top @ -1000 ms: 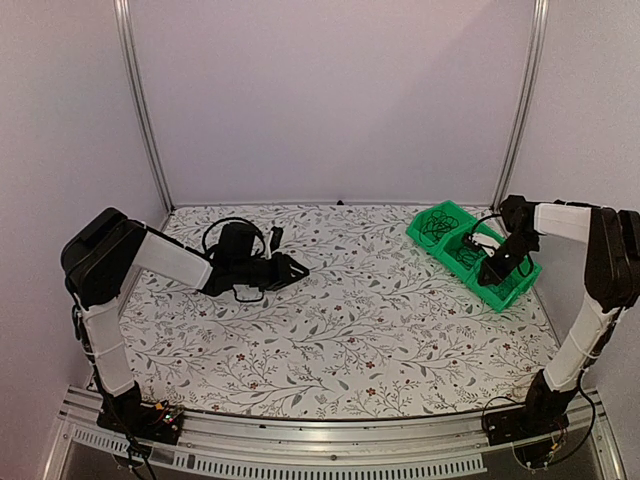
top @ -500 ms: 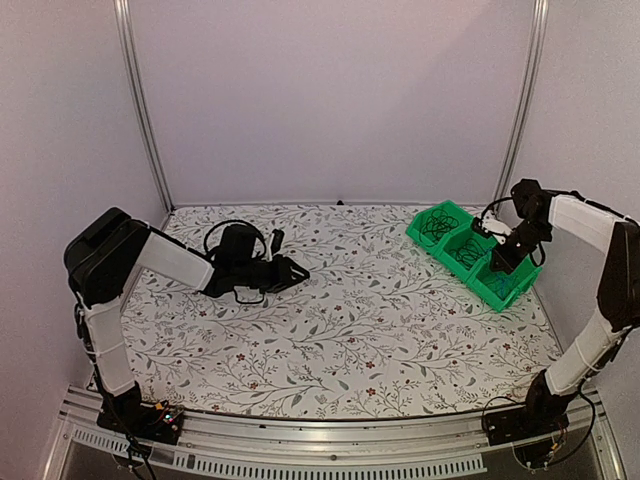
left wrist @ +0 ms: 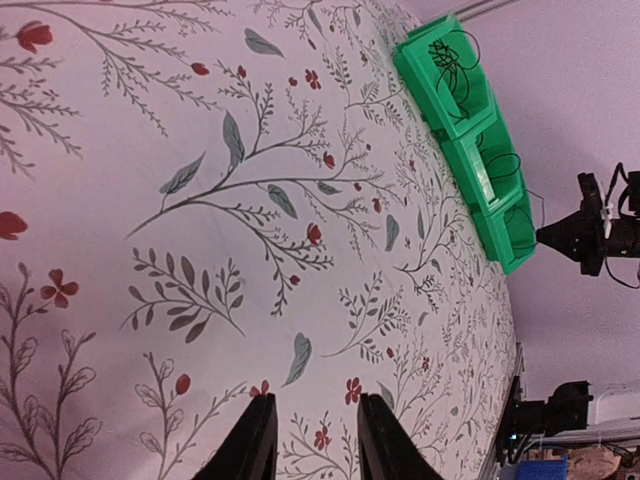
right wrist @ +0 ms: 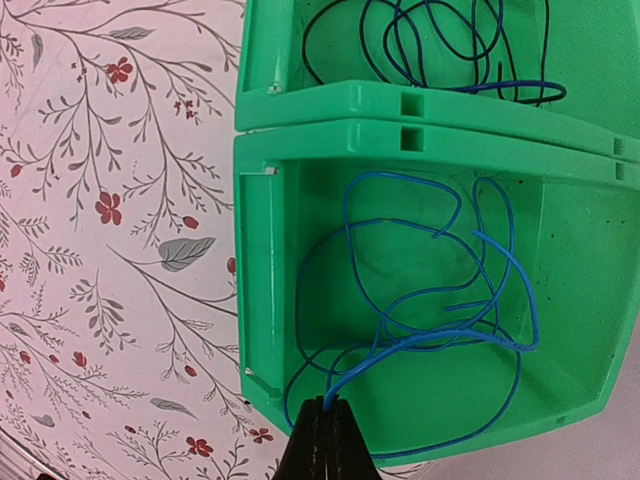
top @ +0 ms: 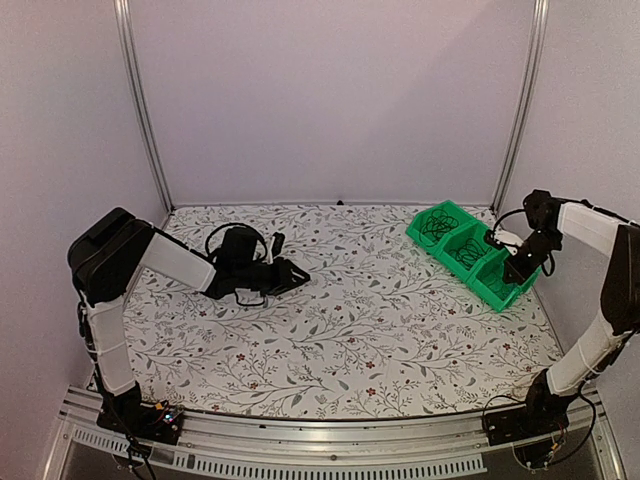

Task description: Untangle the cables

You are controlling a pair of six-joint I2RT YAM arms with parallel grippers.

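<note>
Three green bins (top: 462, 232) stand in a row at the table's back right. The nearest bin (right wrist: 255, 290) holds a loose blue cable (right wrist: 430, 330). My right gripper (right wrist: 327, 408) hangs over that bin's near edge, shut on one strand of the blue cable that runs out from between its tips. A dark cable (right wrist: 440, 40) lies coiled in the bin beside it, and black cable (left wrist: 448, 60) shows in the far bin. My left gripper (left wrist: 315, 400) is low over the table at the left (top: 298, 270), open, with nothing between its fingers (left wrist: 258, 430).
The floral tablecloth (top: 360, 320) covers the whole table. A thick black cable loop (top: 232, 228) belongs to the left arm. Metal posts (top: 140, 100) and pale walls close in the back and sides. The right arm (left wrist: 600, 225) is beside the bins' near end.
My right gripper has shifted to the right, from above the nearest bin's middle to its outer near edge, still shut. The left arm has barely moved.
</note>
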